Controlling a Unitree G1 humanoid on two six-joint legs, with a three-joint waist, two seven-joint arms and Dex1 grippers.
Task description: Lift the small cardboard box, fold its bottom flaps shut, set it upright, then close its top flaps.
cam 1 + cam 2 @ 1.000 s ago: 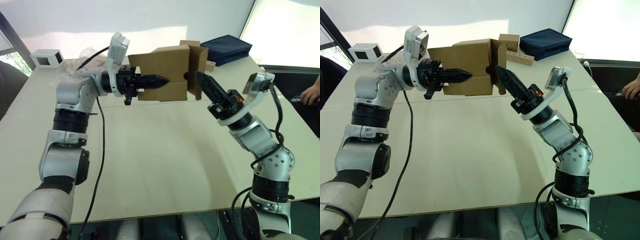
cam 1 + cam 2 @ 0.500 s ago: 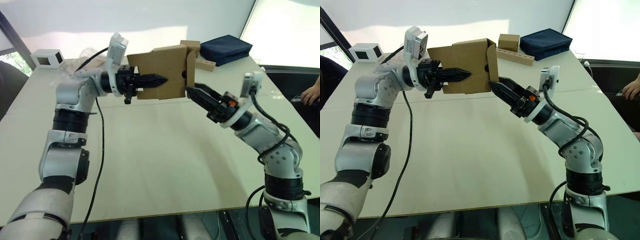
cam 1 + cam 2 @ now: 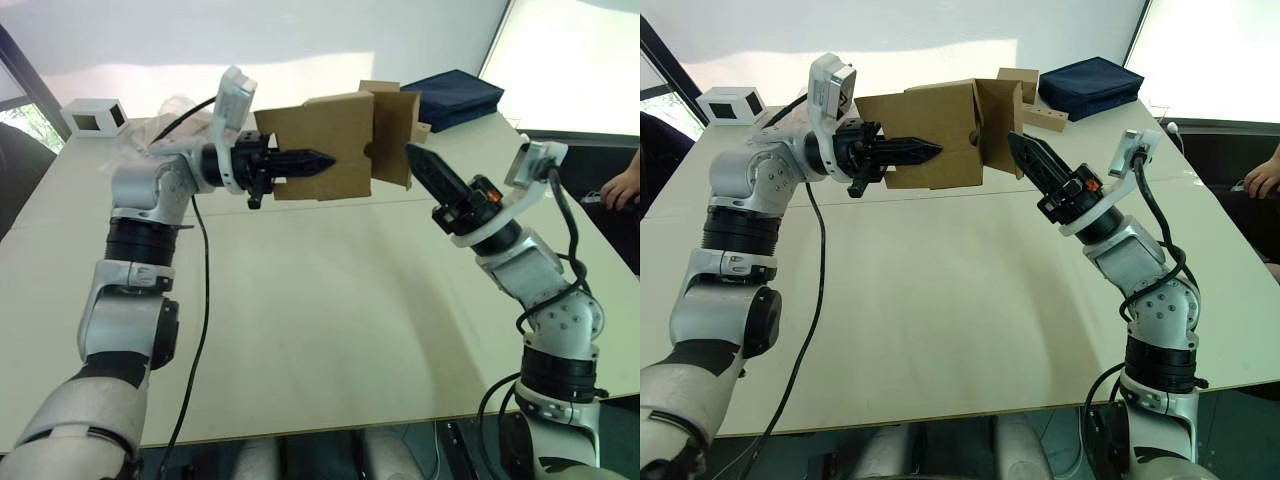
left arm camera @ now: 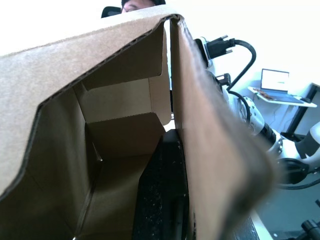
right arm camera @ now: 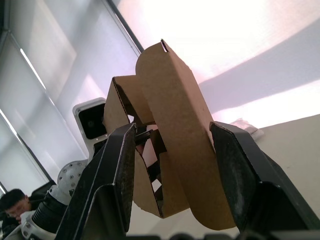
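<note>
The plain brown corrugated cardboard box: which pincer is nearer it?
Left. The left pincer is clamped on a wall of the plain brown corrugated cardboard box, held above the table. The right pincer sits open beside the box's hanging flap, not touching.

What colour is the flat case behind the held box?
Dark navy blue case; right eye view shows it best.

A white box with a dark window [image 3: 95, 116] sits at the far left corner of the table [image 3: 330, 320]. A dark blue bag [image 3: 452, 97] lies at the far right, with a small tan box [image 3: 1017, 83] near it.
</note>
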